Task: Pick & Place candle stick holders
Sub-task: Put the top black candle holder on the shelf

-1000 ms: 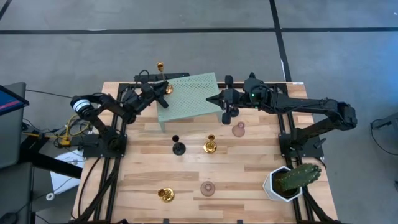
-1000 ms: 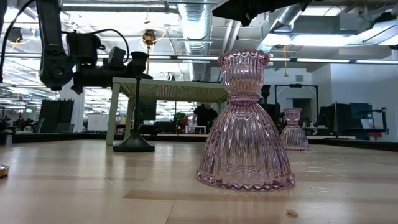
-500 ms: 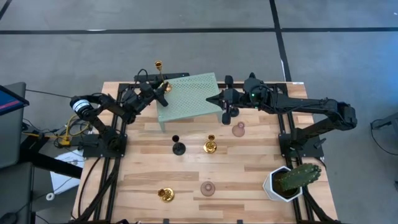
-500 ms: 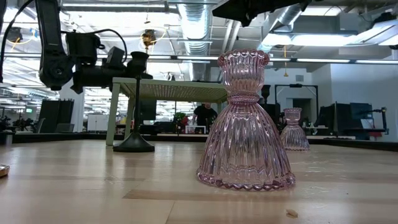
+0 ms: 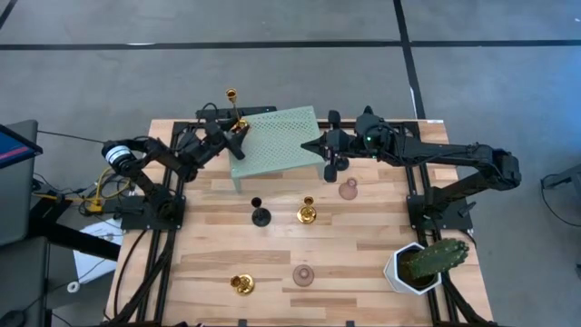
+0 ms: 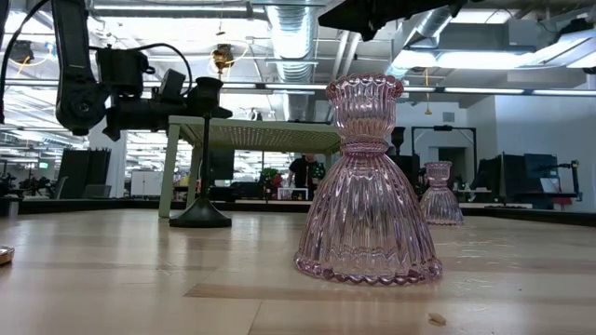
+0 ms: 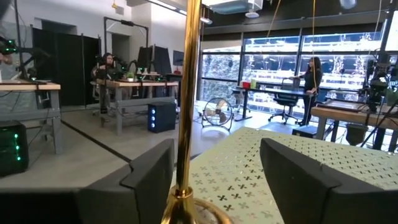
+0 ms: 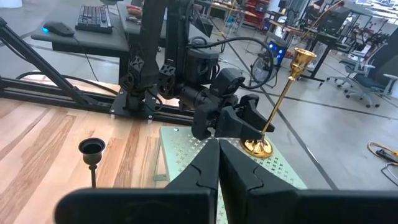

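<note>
Left gripper point(image 8: 249, 127) gapes wide around a slim, shiny gold holder point(image 8: 278, 102) standing on the perforated green shelf point(image 5: 281, 138); right gripper point(image 8: 217, 168) pinched shut, empty.

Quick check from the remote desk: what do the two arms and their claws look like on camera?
Both arms are dark, jointed links with black cables along them. The left arm carries a white band near one joint and yellow wiring at its base. The right arm shows a small green light near its wrist. Each claw, left and right, has two blocky matte-black fingers.
</note>
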Action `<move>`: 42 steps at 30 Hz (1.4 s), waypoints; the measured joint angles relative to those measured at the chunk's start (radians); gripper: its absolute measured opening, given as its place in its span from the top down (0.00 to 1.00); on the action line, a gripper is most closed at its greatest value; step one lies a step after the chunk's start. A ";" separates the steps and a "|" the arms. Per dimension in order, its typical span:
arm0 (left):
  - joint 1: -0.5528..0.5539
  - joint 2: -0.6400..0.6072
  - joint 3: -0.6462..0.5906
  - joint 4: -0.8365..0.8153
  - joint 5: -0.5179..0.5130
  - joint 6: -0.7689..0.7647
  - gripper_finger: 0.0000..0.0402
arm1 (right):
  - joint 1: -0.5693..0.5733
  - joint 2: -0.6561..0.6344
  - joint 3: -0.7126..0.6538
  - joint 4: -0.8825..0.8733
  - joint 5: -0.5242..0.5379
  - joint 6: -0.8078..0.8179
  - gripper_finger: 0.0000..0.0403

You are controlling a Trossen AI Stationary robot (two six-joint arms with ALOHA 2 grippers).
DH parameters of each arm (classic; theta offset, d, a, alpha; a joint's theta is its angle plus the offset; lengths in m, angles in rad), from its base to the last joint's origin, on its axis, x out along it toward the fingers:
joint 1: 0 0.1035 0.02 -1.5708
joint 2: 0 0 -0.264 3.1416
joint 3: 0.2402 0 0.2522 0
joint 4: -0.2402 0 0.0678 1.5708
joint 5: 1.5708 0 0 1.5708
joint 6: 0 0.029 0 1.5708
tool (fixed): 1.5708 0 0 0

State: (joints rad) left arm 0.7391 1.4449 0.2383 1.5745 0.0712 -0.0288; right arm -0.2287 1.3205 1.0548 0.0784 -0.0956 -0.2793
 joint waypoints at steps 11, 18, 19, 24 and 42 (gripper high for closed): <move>0.001 -0.196 -0.110 -0.004 -0.063 0.050 0.42 | -0.002 0.000 0.000 -0.016 0.000 0.000 1.00; -0.051 -0.427 -0.234 -0.044 -0.055 -0.019 0.44 | -0.002 0.000 0.000 -0.018 0.000 -0.008 1.00; -0.061 -0.457 -0.234 -0.068 -0.033 -0.044 0.44 | -0.002 0.000 0.000 -0.019 0.000 -0.008 1.00; -0.118 -0.536 -0.234 -0.094 0.073 -0.066 0.46 | 0.000 0.000 0.000 -0.021 0.000 -0.008 1.00; -0.272 -0.526 -0.234 -0.160 0.121 -0.188 0.82 | 0.083 -0.102 0.001 -0.159 0.070 0.000 1.00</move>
State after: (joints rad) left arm 0.4674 0.9184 0.0044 1.4143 0.1920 -0.2172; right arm -0.1453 1.2187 1.0554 -0.0808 -0.0252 -0.2792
